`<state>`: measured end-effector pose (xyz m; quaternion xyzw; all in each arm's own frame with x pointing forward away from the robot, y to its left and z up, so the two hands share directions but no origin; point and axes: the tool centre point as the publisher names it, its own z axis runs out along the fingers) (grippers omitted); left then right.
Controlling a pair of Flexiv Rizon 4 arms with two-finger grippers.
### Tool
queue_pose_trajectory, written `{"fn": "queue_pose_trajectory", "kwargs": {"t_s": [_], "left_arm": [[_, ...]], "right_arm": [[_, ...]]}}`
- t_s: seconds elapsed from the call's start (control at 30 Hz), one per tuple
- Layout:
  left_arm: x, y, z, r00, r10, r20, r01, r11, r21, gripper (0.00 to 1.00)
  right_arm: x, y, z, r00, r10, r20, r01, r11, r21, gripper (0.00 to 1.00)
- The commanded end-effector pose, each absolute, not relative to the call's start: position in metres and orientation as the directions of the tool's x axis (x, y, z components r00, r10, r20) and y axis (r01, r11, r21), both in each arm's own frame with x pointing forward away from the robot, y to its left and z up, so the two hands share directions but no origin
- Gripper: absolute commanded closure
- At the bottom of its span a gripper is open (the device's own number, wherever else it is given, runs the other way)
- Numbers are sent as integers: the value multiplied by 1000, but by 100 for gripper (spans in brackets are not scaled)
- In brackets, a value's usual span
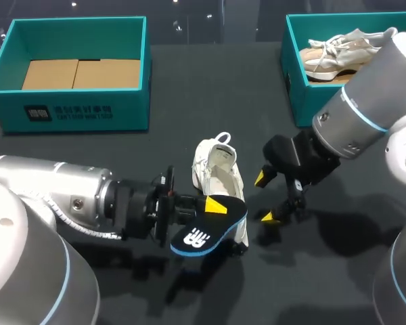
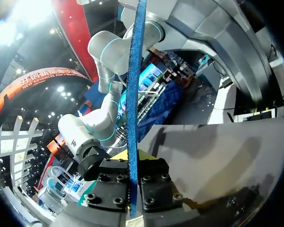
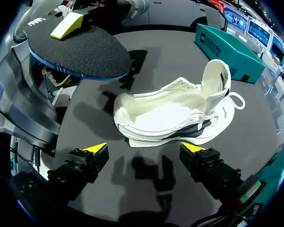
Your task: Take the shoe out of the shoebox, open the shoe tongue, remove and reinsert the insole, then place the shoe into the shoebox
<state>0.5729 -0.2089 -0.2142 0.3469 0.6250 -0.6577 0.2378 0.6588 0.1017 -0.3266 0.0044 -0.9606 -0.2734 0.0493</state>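
A white shoe [image 1: 218, 168] lies on the dark table [image 1: 189, 88] near the middle, toe toward the far side. In the right wrist view the shoe [image 3: 175, 113] shows its bare inside just ahead of the open fingers. My left gripper [image 1: 211, 208] is shut on the black insole [image 1: 204, 233] with a blue edge, held above the table at the shoe's heel end. The left wrist view shows the insole [image 2: 132, 94] edge-on between the left gripper [image 2: 131, 158] tips. My right gripper [image 1: 264, 198] stands open, empty, right of the shoe. Left gripper; insole [image 3: 80, 49].
A teal shoebox [image 1: 74, 112] with cardboard on its floor stands at the back left. A second teal box [image 1: 294, 88] at the back right holds a beige shoe [image 1: 338, 54]. The teal shoebox [image 3: 227, 47] also shows beyond the shoe's toe.
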Motion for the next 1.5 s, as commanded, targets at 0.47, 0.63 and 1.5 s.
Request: {"fn": "queue_pose_trajectory", "kwargs": {"t_s": [0.47,0.63,1.5], "left_arm": [[587,-229,-236,-741,11,-671,671,-25,-741,100],[594,-229,-238,-783,-6,-622,622,-15,-783,100],[606,-232,-248,-820,8,-572,572,29,-820,100]], "right_arm": [[663,115,-356,-995,14,100,59,884,464,0],[662,113,-361,-994,25,104,70,886,459,0],[667,110,-366,-996,44,82,78,883,464,0]]}}
